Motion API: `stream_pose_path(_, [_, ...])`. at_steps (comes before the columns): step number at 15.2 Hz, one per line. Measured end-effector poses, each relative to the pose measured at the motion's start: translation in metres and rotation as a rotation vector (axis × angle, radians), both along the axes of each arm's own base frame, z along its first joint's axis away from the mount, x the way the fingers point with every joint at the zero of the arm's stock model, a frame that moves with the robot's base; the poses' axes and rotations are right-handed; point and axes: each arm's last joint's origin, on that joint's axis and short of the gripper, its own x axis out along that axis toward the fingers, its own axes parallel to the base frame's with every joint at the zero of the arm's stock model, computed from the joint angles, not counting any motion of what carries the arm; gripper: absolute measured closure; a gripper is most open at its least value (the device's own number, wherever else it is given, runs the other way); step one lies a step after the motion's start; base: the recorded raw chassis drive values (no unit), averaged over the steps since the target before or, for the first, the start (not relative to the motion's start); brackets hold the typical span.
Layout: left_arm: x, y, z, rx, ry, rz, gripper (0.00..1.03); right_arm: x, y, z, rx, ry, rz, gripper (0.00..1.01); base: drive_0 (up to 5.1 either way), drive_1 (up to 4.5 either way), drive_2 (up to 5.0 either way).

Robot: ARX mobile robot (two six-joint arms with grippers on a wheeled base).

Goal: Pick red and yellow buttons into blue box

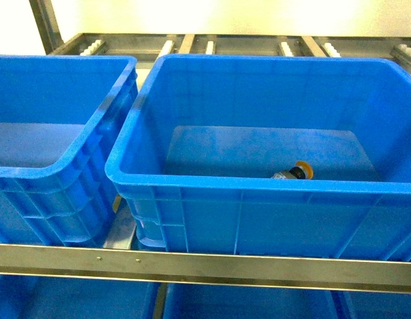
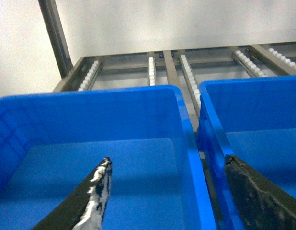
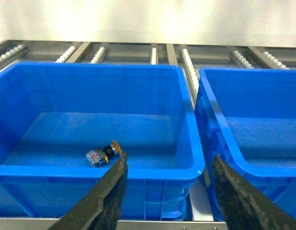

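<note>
Your right gripper [image 3: 167, 182] hangs before the box [image 3: 138, 168], fingers apart. The button [image 3: 104, 154] lies on its side on the box floor, just behind your left finger [image 3: 109, 191]. A second crate [image 3: 224, 143] stands beyond your right finger.

Only the robot's gripper fingers show: the left gripper [image 2: 165, 191] has two dark, tapering blades, one scuffed with silvery wear, and the right gripper [image 3: 169, 189] has two matte black, rough-textured wedge-shaped fingers above the blue box [image 3: 138, 170] rim.
</note>
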Motion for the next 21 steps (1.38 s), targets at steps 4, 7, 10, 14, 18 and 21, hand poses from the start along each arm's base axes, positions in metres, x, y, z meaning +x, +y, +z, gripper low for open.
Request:
stream_pose_path(4, [-0.032,0.012,-0.021,-0.049,0.01,-0.002,0.84,-0.009,-0.013,-0.014,-0.02,0.004,0.023,0.95,0.0,0.0,0.0])
stream_pose_path(7, [-0.048,0.026,-0.03,-0.054,0.016,0.013,1.01,-0.013,-0.018,-0.017,-0.021,-0.005,0.012,0.99,0.0,0.0,0.0])
stream_pose_path(10, [-0.061,0.024,-0.035,-0.053,0.014,-0.008,1.01,-0.017,-0.018,-0.025,-0.021,-0.027,0.01,0.99,0.0,0.0,0.0])
stream_pose_path(14, [-0.073,0.024,-0.045,-0.054,0.008,-0.008,1.01,-0.024,-0.018,-0.03,-0.021,0.013,0.011,0.99,0.0,0.0,0.0])
stream_pose_path(18, [-0.084,0.024,-0.041,-0.054,-0.019,-0.008,1.01,-0.031,-0.018,-0.029,-0.022,-0.01,0.011,0.99,0.0,0.0,0.0])
stream_pose_path(21, [-0.093,0.024,-0.041,-0.054,-0.014,-0.009,1.01,-0.031,-0.018,-0.029,-0.022,-0.008,0.011,0.99,0.0,0.0,0.0])
